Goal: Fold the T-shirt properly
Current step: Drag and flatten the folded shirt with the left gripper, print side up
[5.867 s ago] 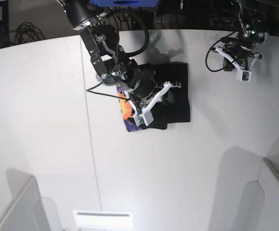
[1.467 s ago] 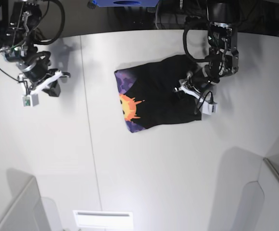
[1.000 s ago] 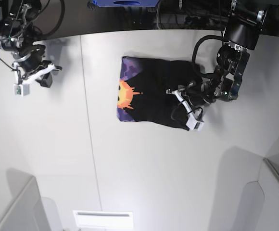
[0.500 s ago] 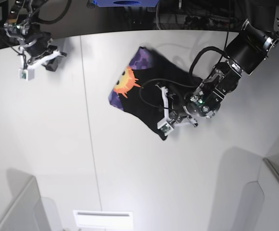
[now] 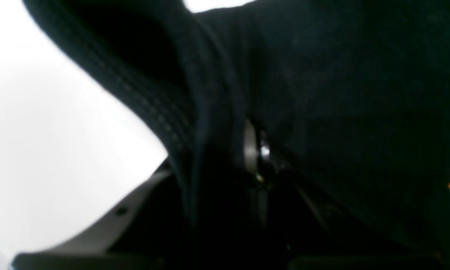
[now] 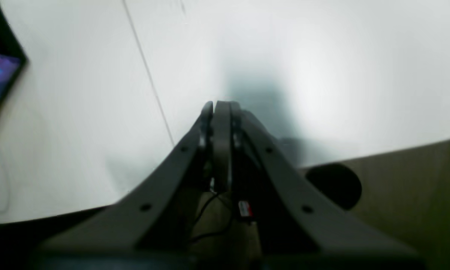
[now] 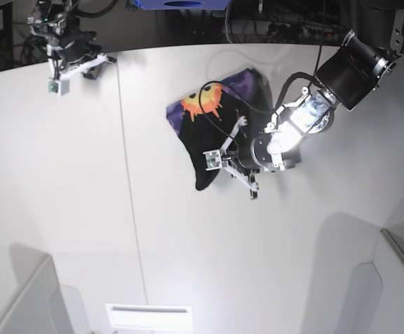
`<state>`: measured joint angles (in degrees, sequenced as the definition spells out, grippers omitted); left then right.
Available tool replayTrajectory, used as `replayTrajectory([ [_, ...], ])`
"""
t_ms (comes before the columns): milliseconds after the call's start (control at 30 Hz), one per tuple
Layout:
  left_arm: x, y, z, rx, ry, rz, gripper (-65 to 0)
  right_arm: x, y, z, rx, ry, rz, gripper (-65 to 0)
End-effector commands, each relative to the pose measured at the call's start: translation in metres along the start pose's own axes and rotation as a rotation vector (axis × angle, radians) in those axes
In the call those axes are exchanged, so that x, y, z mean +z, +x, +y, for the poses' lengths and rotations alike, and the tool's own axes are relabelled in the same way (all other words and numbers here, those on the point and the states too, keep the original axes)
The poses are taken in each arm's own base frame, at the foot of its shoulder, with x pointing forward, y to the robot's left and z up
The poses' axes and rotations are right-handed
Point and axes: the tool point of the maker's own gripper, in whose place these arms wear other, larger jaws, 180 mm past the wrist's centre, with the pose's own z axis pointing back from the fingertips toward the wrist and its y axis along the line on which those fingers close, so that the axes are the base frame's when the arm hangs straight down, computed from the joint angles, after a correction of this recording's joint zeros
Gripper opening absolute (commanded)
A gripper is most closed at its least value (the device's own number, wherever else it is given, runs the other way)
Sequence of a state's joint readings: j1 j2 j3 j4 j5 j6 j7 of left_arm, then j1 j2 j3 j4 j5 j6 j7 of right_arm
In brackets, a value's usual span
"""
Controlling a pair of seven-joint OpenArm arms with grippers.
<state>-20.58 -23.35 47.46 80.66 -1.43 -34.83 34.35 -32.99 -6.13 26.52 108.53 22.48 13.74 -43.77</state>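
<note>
Swung round since before: one T-shirt (image 7: pixel 209 129), two grippers.
Left gripper (image 7: pixel 230 163) pinches its black edge; right gripper (image 7: pixel 73 61) is pressed together (far left), white table (image 7: pixel 83 209) open all around.

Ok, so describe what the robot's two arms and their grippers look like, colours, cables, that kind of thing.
Both arms are black with loose black cables looping alongside. The left gripper has pale, whitish finger pieces and a small white camera block with a green light. The right gripper has the same pale fingers and white block. Up close, its fingers are long, grey, tapered blades with small round holes along their sides.
</note>
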Motion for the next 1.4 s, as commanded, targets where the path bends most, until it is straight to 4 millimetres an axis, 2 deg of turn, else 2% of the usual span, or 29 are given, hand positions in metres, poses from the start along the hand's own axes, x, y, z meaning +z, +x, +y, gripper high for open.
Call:
replayTrajectory([
  [0,-0.005,-0.031,-0.023,-0.055,-0.073,0.123,-65.0,0.002,0.006,0.002,0.008,0.000,-0.028,-65.0],
  [167,-0.008,-0.017,-0.030,-0.076,-0.102,0.038,-65.0,0.002,0.003,0.002,0.005,-0.008,-0.021,-65.0],
  [333,-0.013,0.013,-0.059,-0.175,-0.187,-0.092,-65.0,0.002,0.002,0.002,0.002,-0.009,-0.019,-65.0],
  [400,-0.014,0.017,-0.067,-0.204,-0.209,-0.101,-65.0,0.002,0.001,0.003,-0.004,-0.008,-0.017,-65.0],
  [533,-0.016,0.022,-0.072,-0.219,-0.222,-0.108,-65.0,0.001,0.000,0.004,-0.008,-0.007,-0.017,-65.0],
  [633,-0.018,0.034,-0.074,-0.223,-0.223,-0.132,-65.0,0.001,0.000,0.005,-0.009,-0.006,-0.017,-65.0],
  [733,-0.017,0.039,-0.067,-0.238,-0.214,-0.139,-65.0,0.000,-0.003,0.004,-0.012,-0.007,-0.008,-65.0],
  [867,-0.017,0.042,-0.068,-0.334,-0.235,-0.120,-65.0,-0.006,-0.017,0.001,-0.031,-0.008,0.032,-65.0],
  [1000,-0.018,0.041,-0.066,-0.345,-0.236,-0.113,-65.0,-0.010,-0.023,-0.002,-0.048,-0.011,0.016,-65.0],
  [1167,-0.019,0.041,-0.070,-0.338,-0.245,-0.115,-65.0,-0.015,-0.037,0.013,-0.035,0.031,0.018,-65.0],
  [1233,-0.019,0.039,-0.070,-0.336,-0.246,-0.110,-65.0,-0.016,-0.036,0.022,-0.026,0.052,0.001,-65.0],
  [1367,-0.019,0.039,-0.070,-0.334,-0.247,-0.109,-65.0,-0.014,-0.034,0.025,-0.021,0.059,-0.020,-65.0],
])
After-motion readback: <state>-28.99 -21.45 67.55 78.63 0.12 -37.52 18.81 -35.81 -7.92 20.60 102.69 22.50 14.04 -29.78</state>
